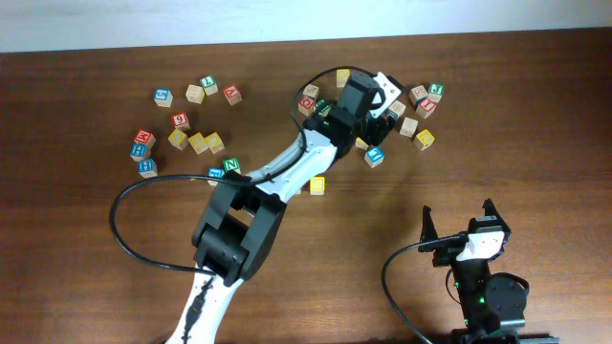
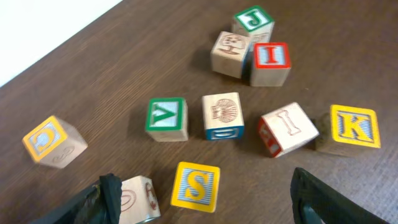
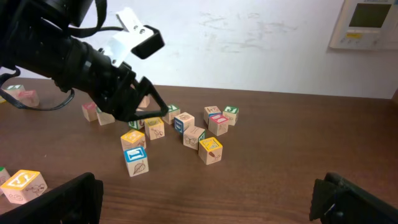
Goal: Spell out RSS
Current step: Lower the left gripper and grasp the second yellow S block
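**Left gripper (image 2: 205, 180) open above the cubes**

Nearest, the right gripper (image 1: 458, 212) stands wide open over the table (image 1: 535, 143) and holds nothing. Further out, a yellow cube (image 1: 317, 184) that seems to carry an S lies next to another cube, just beside the left arm (image 1: 287, 177). Farthest, above the cluster of cubes, the left gripper has its fingers apart, not touching the yellow S cube. Where the green R cube lies, I cannot tell.
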Motion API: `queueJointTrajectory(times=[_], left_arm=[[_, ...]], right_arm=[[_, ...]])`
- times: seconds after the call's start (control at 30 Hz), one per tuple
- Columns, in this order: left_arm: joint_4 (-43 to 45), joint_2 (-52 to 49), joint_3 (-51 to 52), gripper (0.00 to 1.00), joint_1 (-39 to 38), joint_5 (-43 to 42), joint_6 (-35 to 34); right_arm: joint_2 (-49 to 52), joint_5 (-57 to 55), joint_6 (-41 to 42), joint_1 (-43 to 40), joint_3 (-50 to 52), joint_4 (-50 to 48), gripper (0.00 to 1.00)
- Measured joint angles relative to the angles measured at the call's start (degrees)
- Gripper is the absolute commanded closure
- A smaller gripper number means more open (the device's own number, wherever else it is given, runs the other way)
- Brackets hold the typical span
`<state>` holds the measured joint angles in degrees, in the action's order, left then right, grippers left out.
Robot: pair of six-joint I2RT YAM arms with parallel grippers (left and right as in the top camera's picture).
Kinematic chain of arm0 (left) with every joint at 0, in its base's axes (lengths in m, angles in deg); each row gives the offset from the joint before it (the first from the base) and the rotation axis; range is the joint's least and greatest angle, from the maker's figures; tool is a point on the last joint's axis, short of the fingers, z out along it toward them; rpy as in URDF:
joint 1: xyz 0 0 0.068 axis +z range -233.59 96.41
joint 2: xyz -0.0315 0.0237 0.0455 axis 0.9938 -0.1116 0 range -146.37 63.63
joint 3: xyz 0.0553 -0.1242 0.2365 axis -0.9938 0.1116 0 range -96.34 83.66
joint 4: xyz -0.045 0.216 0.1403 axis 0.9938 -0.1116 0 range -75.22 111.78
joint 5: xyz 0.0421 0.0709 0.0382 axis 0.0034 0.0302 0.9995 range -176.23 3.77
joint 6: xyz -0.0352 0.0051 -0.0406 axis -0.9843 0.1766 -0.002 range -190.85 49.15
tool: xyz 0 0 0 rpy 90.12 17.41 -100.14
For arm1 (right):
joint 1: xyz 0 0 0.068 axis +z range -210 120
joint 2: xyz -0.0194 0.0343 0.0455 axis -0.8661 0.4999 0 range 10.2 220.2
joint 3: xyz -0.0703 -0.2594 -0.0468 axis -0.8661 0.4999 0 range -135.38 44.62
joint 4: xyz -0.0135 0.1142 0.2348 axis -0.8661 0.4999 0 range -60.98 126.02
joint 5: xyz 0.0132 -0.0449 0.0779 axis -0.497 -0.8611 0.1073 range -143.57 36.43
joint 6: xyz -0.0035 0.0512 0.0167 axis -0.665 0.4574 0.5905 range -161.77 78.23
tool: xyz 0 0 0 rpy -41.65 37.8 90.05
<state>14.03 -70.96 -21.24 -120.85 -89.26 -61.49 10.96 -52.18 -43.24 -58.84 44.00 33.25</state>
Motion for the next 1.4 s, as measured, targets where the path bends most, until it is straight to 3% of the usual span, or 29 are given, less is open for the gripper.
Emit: queueJointTrajectory(times=[0.17, 0.37, 0.47, 0.6, 0.63, 1.4], left_arm=[[-2.1, 0.0, 0.0, 0.35, 2.4, -0.7, -8.5], [-2.1, 0.0, 0.0, 0.65, 4.6, -3.5, -12.7], [-2.1, 0.0, 0.0, 0.73, 4.5, -1.0, -13.4], [-1.8, 0.0, 0.0, 0.98, 4.5, 1.2, -13.5], [-1.7, 0.0, 0.0, 1.0, 4.5, 1.5, -13.6], [1.6, -4.3, 0.0, 1.0, 4.1, -3.0, -13.7]], right_arm=[[0.0, 0.0, 0.0, 0.0, 0.0, 0.0, 0.02], [0.0, 0.0, 0.0, 0.0, 0.0, 0.0, 0.02], [0.0, 0.0, 0.0, 0.0, 0.0, 0.0, 0.02], [0.0, 0.0, 0.0, 0.0, 0.0, 0.0, 0.02], [0.0, 0.0, 0.0, 0.0, 0.0, 0.0, 0.02], [0.0, 0.0, 0.0, 0.0, 0.0, 0.0, 0.02]])
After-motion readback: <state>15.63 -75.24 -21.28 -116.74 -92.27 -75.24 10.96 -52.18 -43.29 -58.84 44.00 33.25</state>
